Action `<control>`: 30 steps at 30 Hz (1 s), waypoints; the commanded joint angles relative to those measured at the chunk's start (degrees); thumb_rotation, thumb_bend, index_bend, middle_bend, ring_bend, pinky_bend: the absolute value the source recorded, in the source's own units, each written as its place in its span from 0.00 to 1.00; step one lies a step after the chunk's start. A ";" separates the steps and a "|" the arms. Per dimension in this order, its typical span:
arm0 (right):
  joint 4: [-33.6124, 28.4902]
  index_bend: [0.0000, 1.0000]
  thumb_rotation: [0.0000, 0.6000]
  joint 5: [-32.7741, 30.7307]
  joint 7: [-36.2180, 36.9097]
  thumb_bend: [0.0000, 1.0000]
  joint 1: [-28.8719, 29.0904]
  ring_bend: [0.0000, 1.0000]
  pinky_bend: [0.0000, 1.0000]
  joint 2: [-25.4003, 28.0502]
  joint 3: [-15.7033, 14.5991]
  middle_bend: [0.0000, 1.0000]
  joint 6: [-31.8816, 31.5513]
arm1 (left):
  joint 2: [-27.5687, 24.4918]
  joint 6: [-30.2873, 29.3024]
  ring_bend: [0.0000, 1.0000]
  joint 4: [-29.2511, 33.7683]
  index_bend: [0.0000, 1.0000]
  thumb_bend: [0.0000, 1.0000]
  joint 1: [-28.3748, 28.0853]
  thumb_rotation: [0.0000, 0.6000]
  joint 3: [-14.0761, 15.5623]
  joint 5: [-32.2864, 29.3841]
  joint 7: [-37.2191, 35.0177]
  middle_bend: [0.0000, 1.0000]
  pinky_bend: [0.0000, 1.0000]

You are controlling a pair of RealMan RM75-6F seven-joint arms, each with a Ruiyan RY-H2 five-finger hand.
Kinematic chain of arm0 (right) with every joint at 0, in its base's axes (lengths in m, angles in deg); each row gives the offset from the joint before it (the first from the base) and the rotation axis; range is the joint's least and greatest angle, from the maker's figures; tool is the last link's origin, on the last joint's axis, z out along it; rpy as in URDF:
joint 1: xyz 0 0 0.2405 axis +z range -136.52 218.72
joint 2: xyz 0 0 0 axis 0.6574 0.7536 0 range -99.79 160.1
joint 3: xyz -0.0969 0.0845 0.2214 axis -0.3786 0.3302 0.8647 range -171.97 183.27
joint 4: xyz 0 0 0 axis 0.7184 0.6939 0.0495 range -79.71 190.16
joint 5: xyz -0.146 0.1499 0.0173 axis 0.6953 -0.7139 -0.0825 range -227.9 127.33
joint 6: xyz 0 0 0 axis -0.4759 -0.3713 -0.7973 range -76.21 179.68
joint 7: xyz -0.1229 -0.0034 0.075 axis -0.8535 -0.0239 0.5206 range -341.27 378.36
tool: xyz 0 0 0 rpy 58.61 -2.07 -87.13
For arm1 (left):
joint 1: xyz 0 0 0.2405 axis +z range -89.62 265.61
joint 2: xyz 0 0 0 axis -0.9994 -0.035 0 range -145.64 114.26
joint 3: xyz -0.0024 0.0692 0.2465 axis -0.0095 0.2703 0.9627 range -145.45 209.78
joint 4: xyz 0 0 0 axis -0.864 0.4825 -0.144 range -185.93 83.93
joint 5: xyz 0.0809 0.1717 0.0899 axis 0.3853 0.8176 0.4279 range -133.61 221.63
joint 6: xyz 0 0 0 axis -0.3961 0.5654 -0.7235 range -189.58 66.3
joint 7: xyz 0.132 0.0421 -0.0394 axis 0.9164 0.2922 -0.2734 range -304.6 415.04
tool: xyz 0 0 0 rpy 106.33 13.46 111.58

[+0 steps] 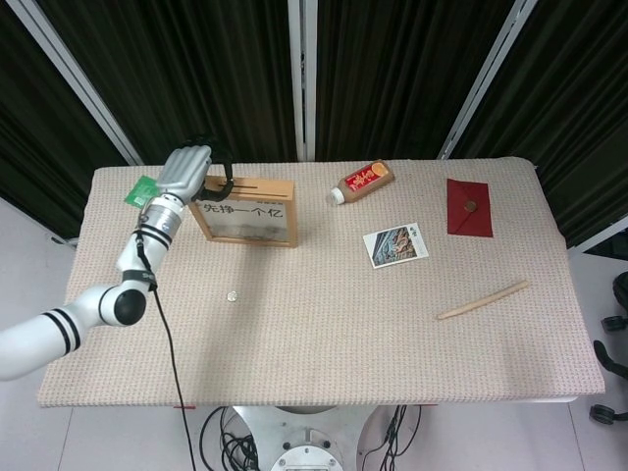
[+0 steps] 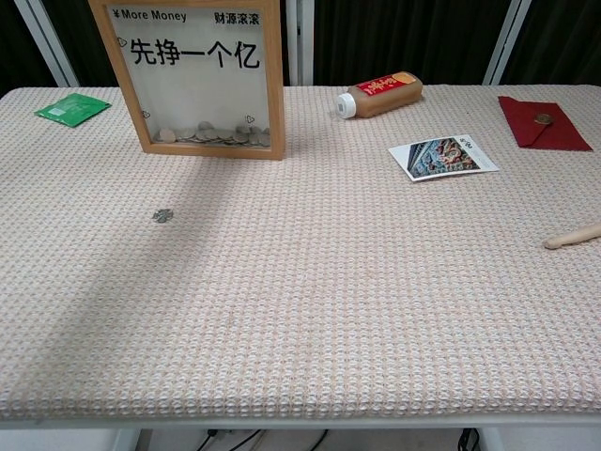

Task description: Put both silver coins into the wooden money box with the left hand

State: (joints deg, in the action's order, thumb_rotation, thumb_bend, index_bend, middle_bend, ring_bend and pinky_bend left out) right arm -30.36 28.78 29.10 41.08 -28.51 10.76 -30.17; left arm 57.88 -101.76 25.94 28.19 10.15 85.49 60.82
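The wooden money box [image 1: 245, 211] stands upright at the back left of the table, with coins lying in its bottom [image 2: 211, 135]. My left hand [image 1: 186, 171] rests on the box's top left corner, dark fingers curled over the top edge by the slot. Whether it pinches a coin is hidden. The chest view cuts off the box's top and shows no hand. One silver coin [image 1: 233, 294] [image 2: 163, 215] lies flat on the cloth in front of the box, apart from the hand. My right hand shows only at the right edge of the head view.
A green packet [image 1: 144, 188] lies left of the box, beside my forearm. A bottle [image 1: 361, 182] lies on its side at the back centre, with a photo card [image 1: 395, 243], a red envelope [image 1: 469, 207] and a wooden stick [image 1: 483, 299] on the right half.
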 commanded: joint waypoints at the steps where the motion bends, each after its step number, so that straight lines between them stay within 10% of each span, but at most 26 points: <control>1: -0.11 0.00 1.00 0.17 -0.32 0.28 0.03 0.00 0.00 -0.01 -0.12 0.00 0.04 | 0.35 0.36 0.08 -0.64 0.62 0.43 -0.27 1.00 0.40 0.01 -0.21 0.28 0.07; 17: -0.85 0.00 1.00 -0.27 -1.04 0.28 0.19 0.00 0.00 0.47 0.11 0.00 0.26 | 0.93 1.67 0.08 -2.54 0.60 0.43 -0.49 1.00 1.74 1.29 -2.08 0.28 0.07; 30: -1.03 0.00 1.00 -0.36 -1.06 0.28 0.22 0.00 0.00 0.61 0.18 0.00 0.28 | 0.87 -4.19 0.07 0.57 0.22 0.34 1.32 1.00 0.06 7.15 -5.92 0.23 0.06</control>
State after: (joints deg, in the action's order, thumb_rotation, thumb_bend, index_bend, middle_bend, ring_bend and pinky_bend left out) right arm -31.38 28.42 28.04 41.30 -27.90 10.94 -29.89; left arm 58.95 -104.52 25.21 28.84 10.74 91.09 55.88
